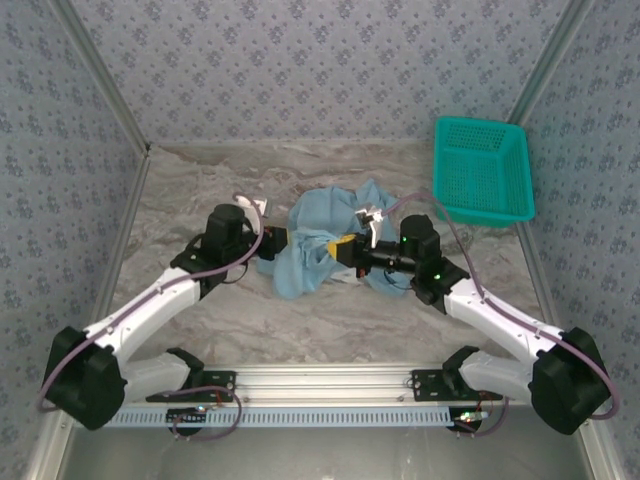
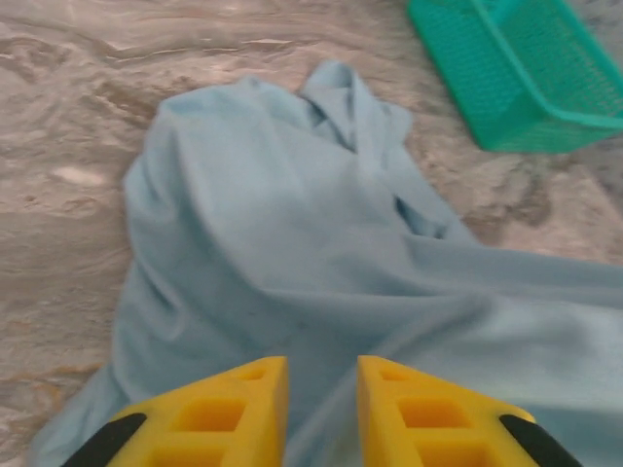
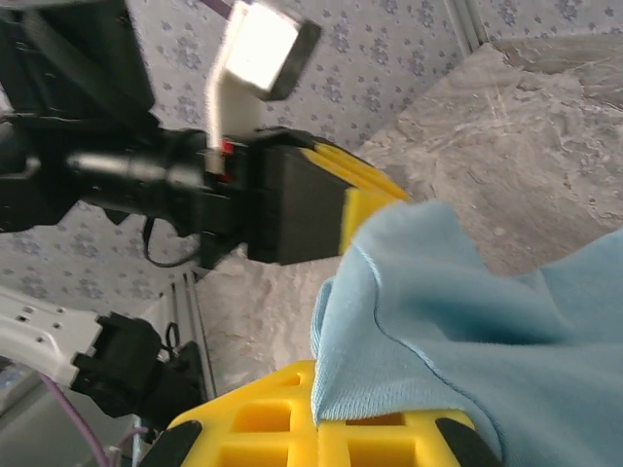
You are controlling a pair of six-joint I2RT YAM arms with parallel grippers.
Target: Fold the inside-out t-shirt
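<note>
- The light blue t-shirt (image 1: 310,240) lies crumpled on the table (image 1: 330,330), left of the teal basket (image 1: 482,170)
- Right gripper (image 3: 316,433) — jaws closed, pinching a t-shirt fold on the basket side
- Left gripper (image 2: 321,409) — jaws narrowly apart over the cloth, on the side away from the basket

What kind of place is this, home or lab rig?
Likely a lab robot cell, not a home: wallpapered panels in a metal frame, a marble-look tabletop, an aluminium base rail, with a t-shirt as prop.
</note>
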